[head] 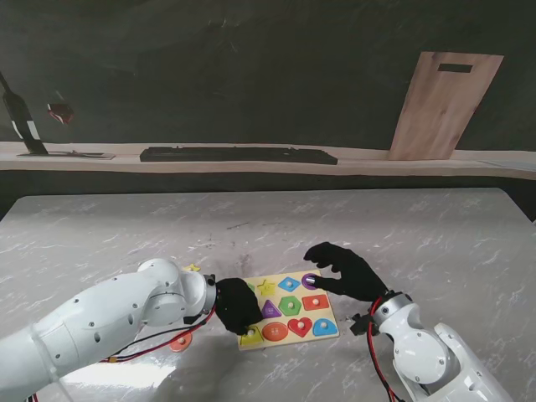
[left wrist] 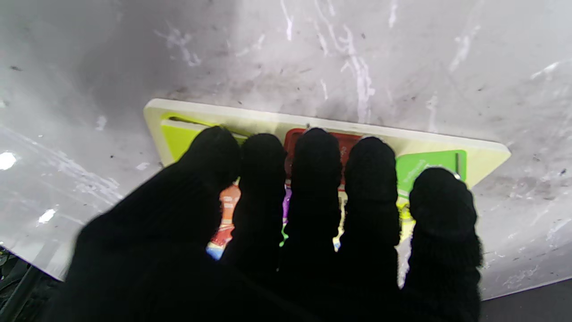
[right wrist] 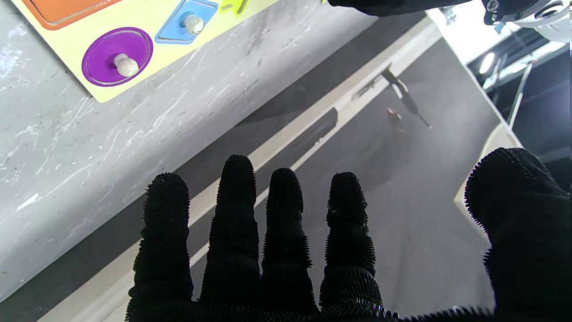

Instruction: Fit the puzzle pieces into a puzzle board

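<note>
The grey marbled tabletop (head: 394,230) fills the stand's view, with a wooden cutting board (head: 444,105) leaning against the dark wall beyond a ledge that carries a long black bar (head: 239,155). The puzzle board (head: 332,289) lies near the robot, between the two arms, pale yellow and holding coloured pieces with knobs. The left hand (head: 236,306) lies flat on the board's left part, its gloved fingers (left wrist: 315,161) side by side and pressed down on the pieces, gripping nothing. The right hand (head: 343,272) hangs over the board's far right corner, fingers spread and empty (the purple circle piece (right wrist: 117,57) sits seated just there). An orange piece (head: 179,342) rests loose on the tabletop, left of the board.
</note>
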Motion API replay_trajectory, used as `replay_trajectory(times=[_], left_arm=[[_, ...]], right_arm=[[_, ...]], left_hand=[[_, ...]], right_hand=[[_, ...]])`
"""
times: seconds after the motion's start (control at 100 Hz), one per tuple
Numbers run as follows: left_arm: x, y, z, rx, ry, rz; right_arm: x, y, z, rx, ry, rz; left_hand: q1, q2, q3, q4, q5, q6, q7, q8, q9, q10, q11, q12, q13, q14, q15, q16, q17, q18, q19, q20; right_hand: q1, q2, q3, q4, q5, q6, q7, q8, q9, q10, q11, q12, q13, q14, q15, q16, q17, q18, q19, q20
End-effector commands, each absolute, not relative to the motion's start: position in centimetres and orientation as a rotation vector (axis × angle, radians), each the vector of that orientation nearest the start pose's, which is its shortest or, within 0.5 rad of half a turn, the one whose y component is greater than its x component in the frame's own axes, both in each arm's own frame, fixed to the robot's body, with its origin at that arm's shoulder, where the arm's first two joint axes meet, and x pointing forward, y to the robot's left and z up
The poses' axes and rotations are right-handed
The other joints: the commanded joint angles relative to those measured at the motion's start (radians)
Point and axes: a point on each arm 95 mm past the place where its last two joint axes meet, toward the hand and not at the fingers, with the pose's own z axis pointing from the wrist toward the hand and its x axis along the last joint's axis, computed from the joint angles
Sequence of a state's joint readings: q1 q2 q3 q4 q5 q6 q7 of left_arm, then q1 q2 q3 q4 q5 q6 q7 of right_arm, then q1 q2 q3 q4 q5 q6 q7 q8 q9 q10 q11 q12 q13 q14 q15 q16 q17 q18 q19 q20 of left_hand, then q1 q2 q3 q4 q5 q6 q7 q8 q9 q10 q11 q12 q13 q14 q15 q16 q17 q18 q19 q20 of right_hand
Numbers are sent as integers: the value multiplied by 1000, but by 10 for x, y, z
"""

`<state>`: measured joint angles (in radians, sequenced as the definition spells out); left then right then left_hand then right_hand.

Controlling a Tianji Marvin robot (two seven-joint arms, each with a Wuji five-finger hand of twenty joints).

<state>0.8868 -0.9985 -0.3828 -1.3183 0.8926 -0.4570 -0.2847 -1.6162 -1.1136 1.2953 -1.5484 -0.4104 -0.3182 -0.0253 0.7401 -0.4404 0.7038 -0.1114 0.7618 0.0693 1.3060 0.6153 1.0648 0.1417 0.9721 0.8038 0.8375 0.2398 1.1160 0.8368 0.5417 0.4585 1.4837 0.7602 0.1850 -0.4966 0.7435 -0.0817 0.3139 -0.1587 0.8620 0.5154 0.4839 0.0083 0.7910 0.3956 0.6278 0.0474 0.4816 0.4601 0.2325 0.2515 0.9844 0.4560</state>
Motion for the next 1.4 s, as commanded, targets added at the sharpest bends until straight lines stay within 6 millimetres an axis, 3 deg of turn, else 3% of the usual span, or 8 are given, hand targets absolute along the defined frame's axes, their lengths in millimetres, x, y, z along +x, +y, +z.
replay_trajectory(times=[0.0, 0.23, 0.74, 1.39], left_arm=[[425, -107, -358, -447, 2624, -1255], [424, -106, -356, -436, 2625, -1244], [424, -107, -356, -439, 2619, -1208], [427, -104, -351, -398, 2607, -1200]], right_arm=[[387, -11, -331, -1894, -1414, -2441], [387, -11, -331, -1894, -1414, -2440], [386, -12, -331, -1896, -1411, -2444], [387, -12, -331, -1896, -1409, -2445]], left_hand=[[-7, -27, -52, -35, -13, -22, 38, 23, 25, -17, 38, 22, 26, -32, 40, -2, 10, -34, 45, -6], [1, 13, -147, -30, -5, -10, 19, 56, 24, -19, 43, 29, 21, -31, 37, -1, 4, -36, 40, -8], [4, 53, -205, -16, 1, -1, 8, 88, 23, -21, 48, 38, 16, -27, 35, 1, -2, -32, 35, -7], [38, 51, -246, -31, -58, -5, -54, 69, -35, -4, -21, 23, -36, -23, -25, -6, -51, -54, -2, -14]], right_hand=[[-47, 18, -18, 17, 15, -24, -12, 17, 37, -28, 11, 5, 14, -20, 10, 16, -11, 14, 11, 17], [-46, 18, -19, 17, 16, -24, -12, 17, 38, -29, 11, 5, 13, -20, 10, 16, -10, 13, 12, 17], [-46, 19, -19, 17, 16, -23, -12, 18, 36, -29, 11, 5, 13, -21, 9, 16, -11, 13, 11, 17], [-45, 19, -19, 17, 17, -23, -12, 18, 37, -29, 10, 5, 13, -21, 9, 16, -11, 13, 11, 17]])
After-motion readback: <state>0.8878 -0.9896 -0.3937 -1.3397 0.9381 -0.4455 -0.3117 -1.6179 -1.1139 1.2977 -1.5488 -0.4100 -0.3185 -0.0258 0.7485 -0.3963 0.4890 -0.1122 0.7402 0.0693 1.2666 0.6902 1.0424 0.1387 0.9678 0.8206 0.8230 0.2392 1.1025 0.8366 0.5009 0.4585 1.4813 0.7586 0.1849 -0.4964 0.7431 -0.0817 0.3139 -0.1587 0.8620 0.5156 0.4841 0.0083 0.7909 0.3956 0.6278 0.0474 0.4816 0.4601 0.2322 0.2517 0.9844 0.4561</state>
